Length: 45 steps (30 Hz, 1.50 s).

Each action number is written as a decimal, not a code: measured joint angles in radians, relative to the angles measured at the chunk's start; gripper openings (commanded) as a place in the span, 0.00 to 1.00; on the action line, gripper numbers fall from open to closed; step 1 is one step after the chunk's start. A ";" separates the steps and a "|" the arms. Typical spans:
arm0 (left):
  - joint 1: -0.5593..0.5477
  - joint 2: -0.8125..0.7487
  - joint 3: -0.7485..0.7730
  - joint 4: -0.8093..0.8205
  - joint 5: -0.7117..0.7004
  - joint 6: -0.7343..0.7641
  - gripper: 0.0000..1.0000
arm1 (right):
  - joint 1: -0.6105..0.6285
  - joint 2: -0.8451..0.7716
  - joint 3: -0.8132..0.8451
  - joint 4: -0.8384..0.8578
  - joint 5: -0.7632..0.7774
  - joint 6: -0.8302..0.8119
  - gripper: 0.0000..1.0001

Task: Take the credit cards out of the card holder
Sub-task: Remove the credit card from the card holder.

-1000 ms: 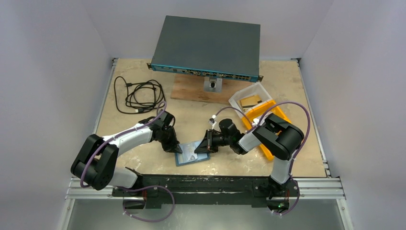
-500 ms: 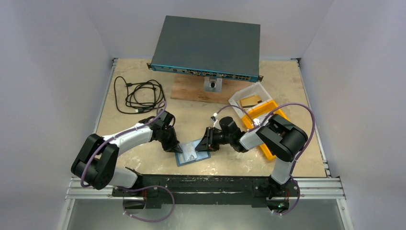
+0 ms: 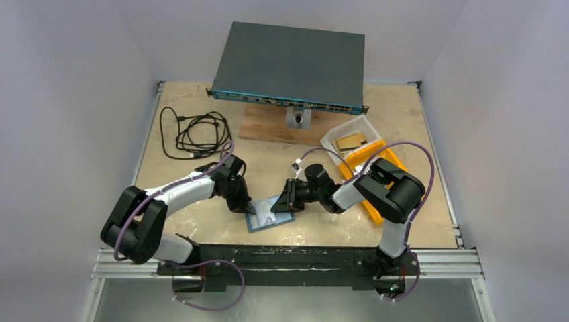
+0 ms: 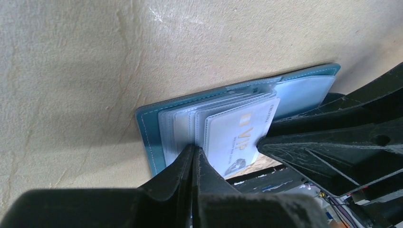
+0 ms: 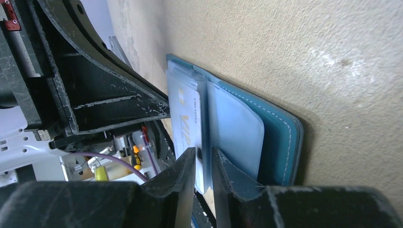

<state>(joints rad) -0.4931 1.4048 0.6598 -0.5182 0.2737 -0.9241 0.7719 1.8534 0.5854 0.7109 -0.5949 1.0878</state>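
Note:
The teal-blue card holder [image 3: 267, 215] lies open on the table near the front edge, its clear pockets fanned out. In the left wrist view the holder [image 4: 147, 128] shows a white credit card [image 4: 240, 133] printed "VIP" sticking out of a pocket. My left gripper [image 4: 195, 150] is shut, its tips pressed on the clear pockets at the holder's left side. My right gripper [image 5: 203, 154] comes from the right, its jaws nearly closed around the edge of the white card [image 5: 187, 118]. In the top view the left gripper [image 3: 245, 205] and the right gripper [image 3: 284, 201] flank the holder.
A network switch [image 3: 288, 64] stands on a wooden board [image 3: 262, 126] at the back. A coiled black cable [image 3: 194, 132] lies at the back left. A clear tub [image 3: 339, 134] holding a gold card and an orange bin [image 3: 355, 164] sit to the right, behind the right arm.
The right gripper has shifted slightly left over the holder. The left gripper and the holder have barely moved.

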 measured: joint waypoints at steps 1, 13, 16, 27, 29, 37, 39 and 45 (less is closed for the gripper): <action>0.000 0.000 0.000 0.000 0.000 0.000 0.00 | 0.002 0.003 0.000 0.003 0.000 0.001 0.18; 0.002 0.008 0.007 -0.008 0.002 0.001 0.00 | 0.007 0.006 0.002 0.006 -0.002 0.009 0.00; 0.002 0.010 0.009 -0.011 0.002 0.002 0.00 | 0.007 -0.002 0.002 -0.012 0.005 0.002 0.00; 0.002 0.011 0.010 -0.013 0.002 0.016 0.00 | 0.007 -0.069 0.002 -0.132 0.072 -0.046 0.00; 0.002 0.010 0.010 -0.013 0.002 0.021 0.00 | 0.007 -0.080 0.002 -0.153 0.083 -0.054 0.00; 0.008 0.006 0.010 -0.017 -0.012 0.029 0.00 | 0.003 -0.127 -0.006 -0.217 0.135 -0.080 0.00; 0.008 0.005 0.010 -0.018 -0.013 0.031 0.00 | -0.002 -0.127 -0.006 -0.226 0.139 -0.084 0.00; 0.008 -0.007 0.010 -0.022 -0.024 0.057 0.00 | -0.005 -0.127 -0.007 -0.227 0.139 -0.087 0.00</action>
<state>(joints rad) -0.4847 1.3979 0.6701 -0.5400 0.2493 -0.8673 0.7666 1.7267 0.5781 0.4835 -0.4561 1.0008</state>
